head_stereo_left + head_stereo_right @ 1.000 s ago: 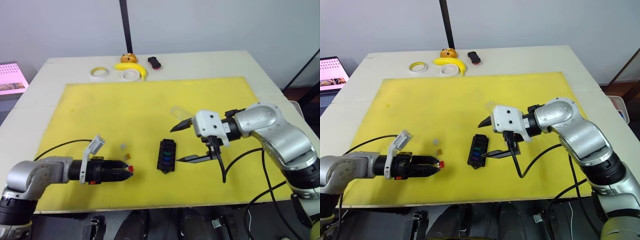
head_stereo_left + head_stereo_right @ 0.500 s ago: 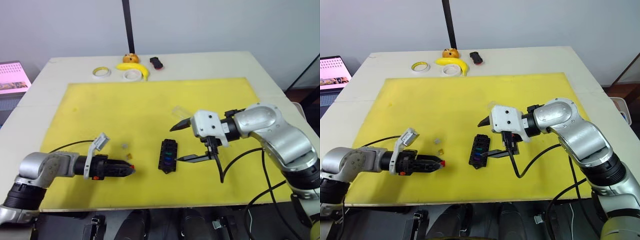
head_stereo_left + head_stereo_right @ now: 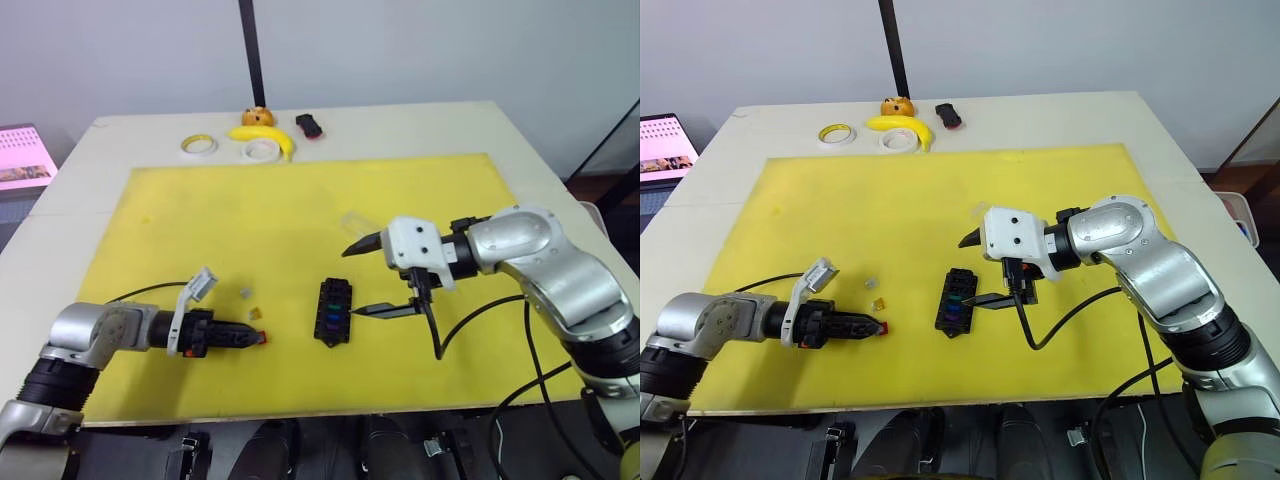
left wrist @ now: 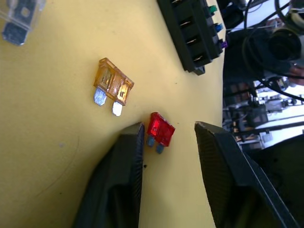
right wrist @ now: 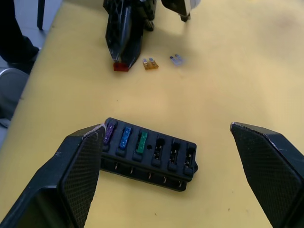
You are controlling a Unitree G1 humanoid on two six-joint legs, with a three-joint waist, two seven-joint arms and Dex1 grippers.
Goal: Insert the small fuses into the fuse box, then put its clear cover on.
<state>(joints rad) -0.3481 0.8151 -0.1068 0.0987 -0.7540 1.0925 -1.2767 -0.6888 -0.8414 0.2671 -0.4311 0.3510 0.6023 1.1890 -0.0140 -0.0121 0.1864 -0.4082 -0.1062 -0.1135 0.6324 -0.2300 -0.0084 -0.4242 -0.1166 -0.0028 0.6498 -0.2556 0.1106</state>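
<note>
The fuse box (image 3: 334, 311) sits around the middle of the yellow mat (image 3: 300, 200), with 3 fuses already in: purple, blue and teal side by side in 1 row, and 3 slots beside them bare. The left gripper (image 4: 167, 137) has its fingers narrowly parted around the red fuse (image 4: 160, 129), which lies flat on the mat between them, right against one finger and not really pinched yet. The amber fuse (image 4: 113, 86) lies just beside it, and the grey fuse (image 5: 176, 59) a bit past that, both at about 9 o'clock from the box. The right gripper (image 5: 166, 166) is spread wide over the box, holding nothing. The clear cover (image 3: 356, 221) waits on the mat at roughly 1 o'clock from the box. For the pick, the left fingers probably want to close square on the red plastic body, not the blades, so the blades stay free to go into a slot, and without nudging the amber one. It's tiny, so a crooked pinch could flip it.
</note>
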